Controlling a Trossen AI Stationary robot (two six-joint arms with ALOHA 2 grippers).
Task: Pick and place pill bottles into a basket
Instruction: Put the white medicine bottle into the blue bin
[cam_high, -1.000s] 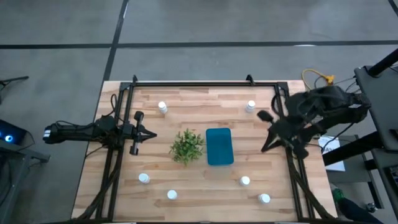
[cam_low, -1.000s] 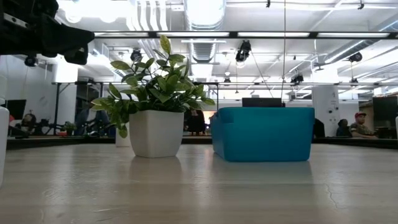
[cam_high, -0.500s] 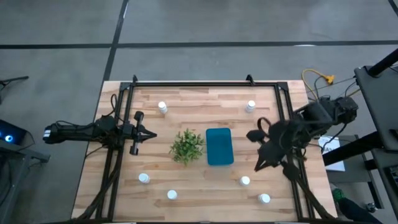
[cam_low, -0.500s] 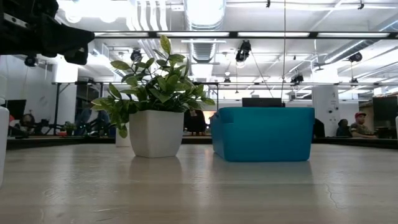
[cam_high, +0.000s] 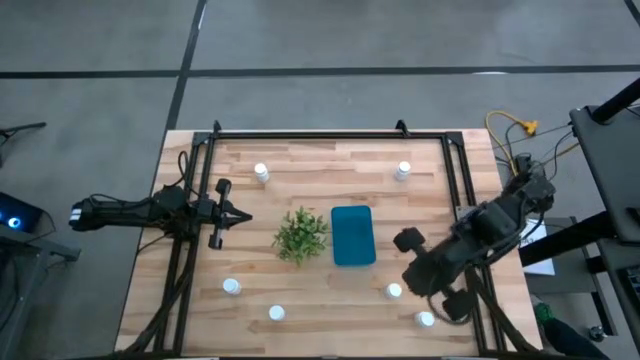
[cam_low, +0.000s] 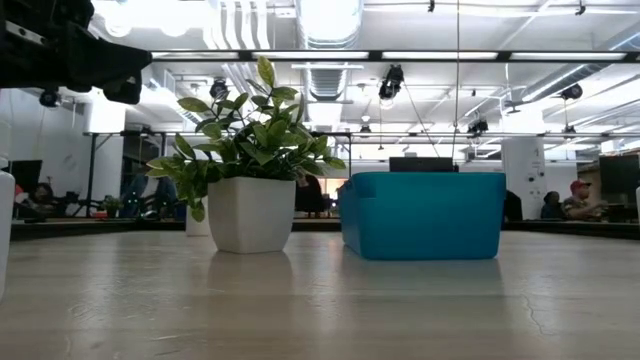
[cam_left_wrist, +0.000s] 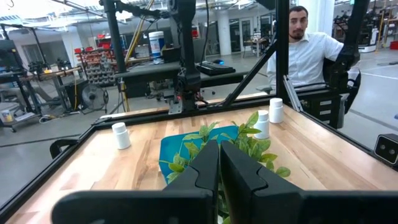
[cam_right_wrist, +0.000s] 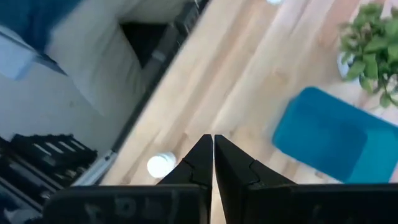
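The left gripper (cam_left_wrist: 219, 163) is pointing across the wooden table (cam_left_wrist: 323, 155) with its two dark fingers pressed together. Just beyond them the plant (cam_left_wrist: 249, 140) is standing, with the basket (cam_left_wrist: 177, 146) behind it. Three pill bottles (cam_left_wrist: 120, 135) are standing farther off. A person (cam_left_wrist: 308, 50) in a white shirt is sitting beyond the table.

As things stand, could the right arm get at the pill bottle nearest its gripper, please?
Probably yes. The right gripper, shut, hangs beside that pill bottle with only bare table between them; the basket is off to one side. It must open first.
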